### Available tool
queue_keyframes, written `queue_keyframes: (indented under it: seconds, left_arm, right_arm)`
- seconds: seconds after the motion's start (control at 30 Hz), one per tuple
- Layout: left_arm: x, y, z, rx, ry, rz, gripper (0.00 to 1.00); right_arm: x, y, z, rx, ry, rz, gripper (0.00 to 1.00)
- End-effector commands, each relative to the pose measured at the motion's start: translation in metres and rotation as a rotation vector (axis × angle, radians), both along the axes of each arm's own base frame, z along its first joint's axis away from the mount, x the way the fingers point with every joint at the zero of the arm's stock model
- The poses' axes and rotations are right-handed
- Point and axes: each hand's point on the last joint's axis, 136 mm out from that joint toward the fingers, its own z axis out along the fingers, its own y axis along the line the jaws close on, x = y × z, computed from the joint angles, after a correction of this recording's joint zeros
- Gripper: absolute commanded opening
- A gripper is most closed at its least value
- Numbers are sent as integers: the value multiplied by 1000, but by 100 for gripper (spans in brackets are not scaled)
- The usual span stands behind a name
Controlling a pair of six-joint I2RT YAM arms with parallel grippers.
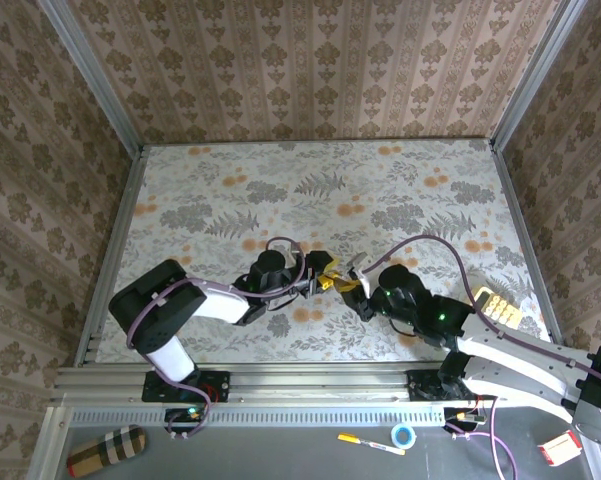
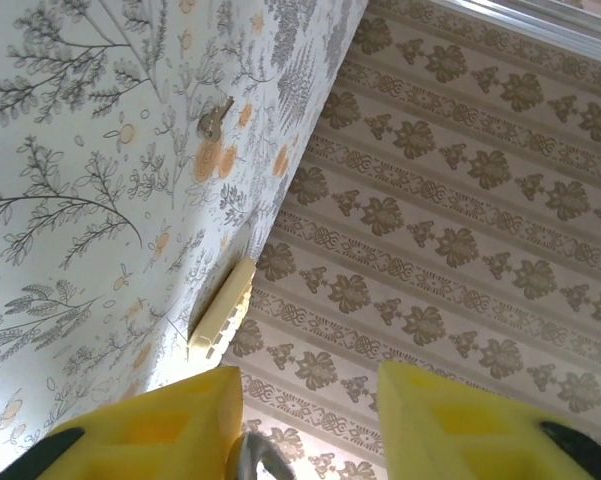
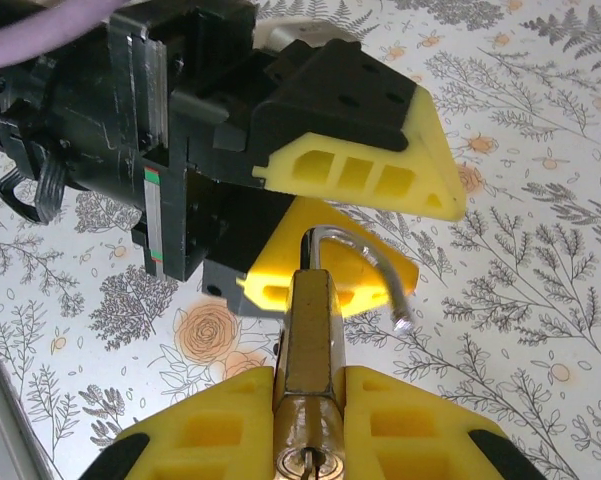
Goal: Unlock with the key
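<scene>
Two grippers meet tip to tip on the near half of the table (image 1: 280,180), as seen from the top camera. The right gripper (image 3: 308,385) is clamped on the padlock (image 3: 308,320), with one yellow finger on each flat side of the brass body. It holds the body off the table. The keyhole (image 3: 305,462) faces the right wrist camera. The shackle (image 3: 370,255) stands open: one leg is seated in the body and the free end hangs clear to the right of it. The left gripper (image 2: 305,385) is released, its fingers spread. In the right wrist view one of its fingers lies above the shackle and the other behind it. Contact with the shackle cannot be determined. In the left wrist view a grey curved piece sits low between the spread fingers, too cropped to identify. A small metal item that looks like the key (image 2: 215,120) lies flat on the table, well apart from the padlock. A beige slab (image 1: 498,305) rests near the right wall (image 1: 565,150).
</scene>
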Motion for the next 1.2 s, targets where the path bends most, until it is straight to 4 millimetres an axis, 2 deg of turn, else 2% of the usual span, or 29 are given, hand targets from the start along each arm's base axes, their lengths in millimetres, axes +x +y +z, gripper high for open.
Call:
queue_keyframes:
  seconds: [0.0, 0.27, 0.37, 0.53, 0.63, 0.7, 0.83, 0.9, 1.03, 1.17]
  left_arm:
    - [12, 1, 19, -42, -80, 30, 31]
    - [26, 8, 31, 20, -222, 63, 10]
    - [30, 11, 38, 62, -286, 71, 10]
    - [34, 15, 64, 113, -409, 84, 13]
    - [34, 19, 79, 120, -462, 87, 20]
    - [34, 24, 85, 124, -488, 92, 29]
    - [36, 35, 90, 147, -520, 113, 56]
    - [39, 45, 90, 176, -531, 127, 68]
    - [46, 69, 89, 281, -555, 142, 80]
    - [53, 106, 80, 426, -539, 166, 88]
  right_arm:
    - [1, 6, 14, 105, 10, -27, 0]
    - [2, 5, 15, 338, 182, -164, 0]
    - [3, 5, 18, 434, 260, -223, 0]
    - [4, 4, 16, 515, 350, -287, 0]
    - [5, 3, 18, 540, 380, -307, 0]
    - [5, 3, 20, 560, 388, -315, 0]
    - [8, -2, 20, 573, 416, -353, 0]
    - [9, -5, 17, 564, 434, -377, 0]
    - [9, -13, 7, 517, 448, -421, 0]
    - [11, -25, -5, 469, 449, -470, 0]
